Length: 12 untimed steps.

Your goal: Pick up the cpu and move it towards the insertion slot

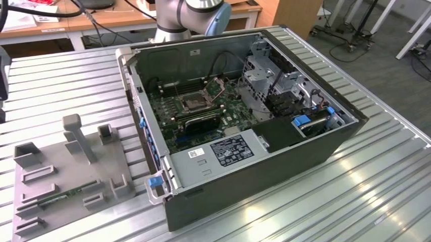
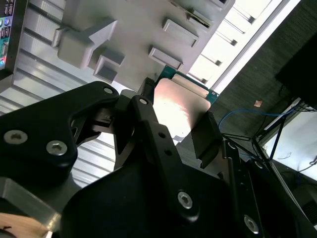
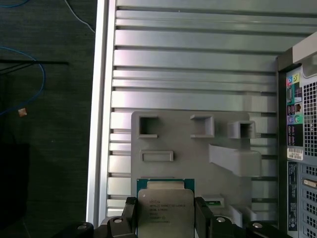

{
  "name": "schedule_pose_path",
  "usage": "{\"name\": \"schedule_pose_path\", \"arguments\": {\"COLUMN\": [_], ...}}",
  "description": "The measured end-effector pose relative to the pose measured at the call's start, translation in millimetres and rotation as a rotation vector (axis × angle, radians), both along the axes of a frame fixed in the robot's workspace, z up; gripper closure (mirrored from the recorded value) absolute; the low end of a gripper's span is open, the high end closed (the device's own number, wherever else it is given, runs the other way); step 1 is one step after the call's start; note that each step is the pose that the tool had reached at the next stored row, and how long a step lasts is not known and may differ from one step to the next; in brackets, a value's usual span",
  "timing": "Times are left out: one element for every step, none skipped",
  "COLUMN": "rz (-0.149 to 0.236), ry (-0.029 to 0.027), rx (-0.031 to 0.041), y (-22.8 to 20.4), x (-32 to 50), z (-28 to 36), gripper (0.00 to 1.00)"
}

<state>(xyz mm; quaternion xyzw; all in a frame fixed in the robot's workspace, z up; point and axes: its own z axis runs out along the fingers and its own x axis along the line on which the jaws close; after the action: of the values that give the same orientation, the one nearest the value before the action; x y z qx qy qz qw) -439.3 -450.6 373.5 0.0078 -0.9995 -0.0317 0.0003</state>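
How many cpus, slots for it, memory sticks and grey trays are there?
cpu: 1
insertion slot: 1
memory stick: 1
grey tray: 1
Total: 4
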Motion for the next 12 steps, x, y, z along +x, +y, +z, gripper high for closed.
{"name": "schedule_pose_path", "arguments": {"rz": [0.0,0.0,0.0,0.0,0.0,0.0,0.0,0.0,0.0,0.0,0.0,0.0], "ry": [0.0,-0.0001,0.0,0.0,0.0,0.0,0.0,0.0,0.0,0.0001,0.0001,0.0], "rx": [0.0001,0.0001,0.0,0.0,0.0,0.0,0.0,0.0,0.0,0.0,0.0,0.0], "y": [0.0,0.0,0.0,0.0,0.0,0.0,0.0,0.0,0.0,0.0,0.0,0.0], "x": [0.5,0.8,1.0,1.0,1.2,1.3,1.3,1.3,1.5,2.0,2.4,2.9], "z": [0.0,-0.1,-0.1,-0.1,0.0,0.0,0.0,0.0,0.0,0.1,0.0,0.0], "gripper": [0.46,0.46,0.46,0.46,0.46,0.46,0.46,0.46,0.46,0.46,0.46,0.46]}}
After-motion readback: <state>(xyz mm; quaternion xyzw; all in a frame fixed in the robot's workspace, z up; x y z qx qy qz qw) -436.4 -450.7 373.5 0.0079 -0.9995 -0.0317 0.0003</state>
